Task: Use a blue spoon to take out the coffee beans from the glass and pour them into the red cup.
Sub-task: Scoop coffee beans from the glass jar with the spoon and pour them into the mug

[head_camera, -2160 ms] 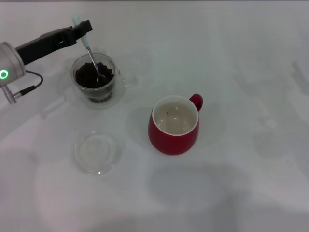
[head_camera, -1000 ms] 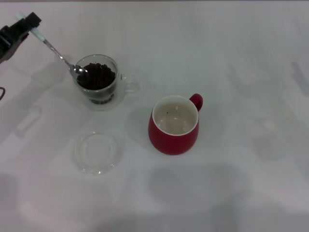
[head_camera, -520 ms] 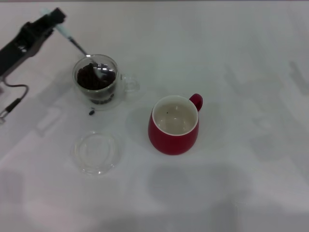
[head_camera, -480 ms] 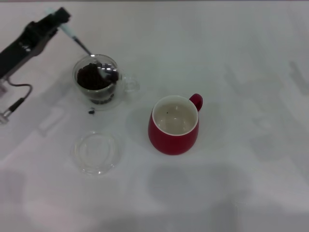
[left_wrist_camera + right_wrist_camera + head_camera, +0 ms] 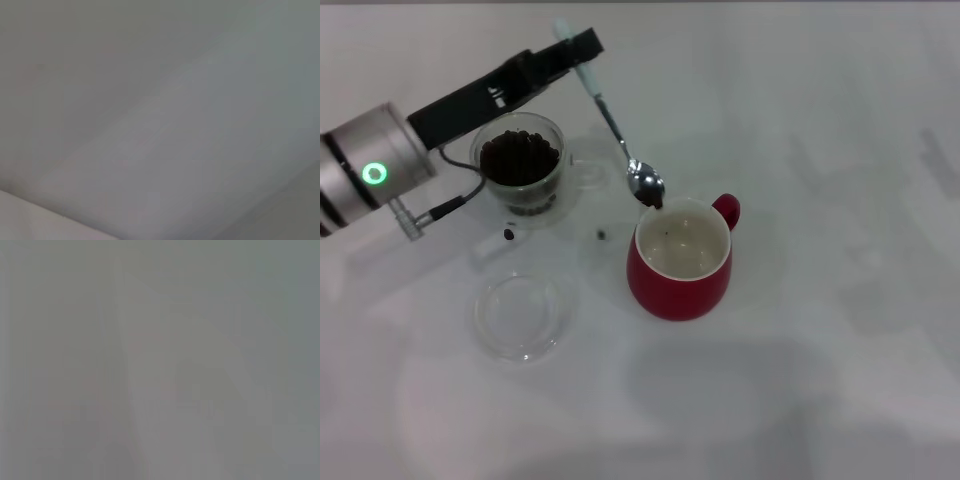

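Since the shot half a second back, the left pincer (image 5: 582, 50) had swung the blue spoon (image 5: 616, 130) out of the glass (image 5: 521, 168) and across toward the red cup (image 5: 681, 259). Pincer was clamped tight on the pale handle end, up behind the glass, with the spoon hanging down at a slant. Its metal bowl sat right at the red cup's rim on the side facing the glass, with a dark bean or two in it, though I couldn't make out if it actually touched the rim.

Most of the coffee beans (image 5: 520, 156) were heaped in the glass, which stood well off to the red cup's left. One loose bean (image 5: 508, 234) lay on the white bench (image 5: 820, 150) just in front of the glass, and a second stray bean (image 5: 601, 236) lay between the glass and the red cup, closer to the cup. A clear round dish (image 5: 520, 316) sat on the bench left of the red cup, nearer the robot than the glass.

Right arm wasn't anywhere in the head view, and both wrist cams showed nothing but grey.
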Controlling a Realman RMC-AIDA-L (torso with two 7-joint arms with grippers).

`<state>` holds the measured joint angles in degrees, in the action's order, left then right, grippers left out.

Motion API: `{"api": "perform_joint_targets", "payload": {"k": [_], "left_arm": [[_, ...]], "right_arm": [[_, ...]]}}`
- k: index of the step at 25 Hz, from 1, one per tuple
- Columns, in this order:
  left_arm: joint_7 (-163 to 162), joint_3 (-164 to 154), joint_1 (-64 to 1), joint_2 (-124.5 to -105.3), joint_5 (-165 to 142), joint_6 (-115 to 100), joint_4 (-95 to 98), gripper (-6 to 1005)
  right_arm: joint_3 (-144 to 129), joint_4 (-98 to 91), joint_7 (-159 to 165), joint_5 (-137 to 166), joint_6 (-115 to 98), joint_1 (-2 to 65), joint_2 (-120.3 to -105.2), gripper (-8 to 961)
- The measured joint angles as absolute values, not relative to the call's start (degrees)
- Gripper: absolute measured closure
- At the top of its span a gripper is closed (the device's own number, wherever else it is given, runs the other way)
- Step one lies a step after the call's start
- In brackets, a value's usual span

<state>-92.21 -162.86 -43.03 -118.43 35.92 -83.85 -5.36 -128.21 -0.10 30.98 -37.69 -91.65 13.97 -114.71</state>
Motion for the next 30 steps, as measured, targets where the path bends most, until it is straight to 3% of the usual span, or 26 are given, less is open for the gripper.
{"api": "perform_joint_targets", "payload": {"k": [30], "left_arm": [[-68.9,-162.9,-50.4,-118.56,25.8,-82.4,-2.5,864]], "right_arm": [[-128.1,0.0,30.7,-38.0,-91.4,12.0,-114.79,125]]}}
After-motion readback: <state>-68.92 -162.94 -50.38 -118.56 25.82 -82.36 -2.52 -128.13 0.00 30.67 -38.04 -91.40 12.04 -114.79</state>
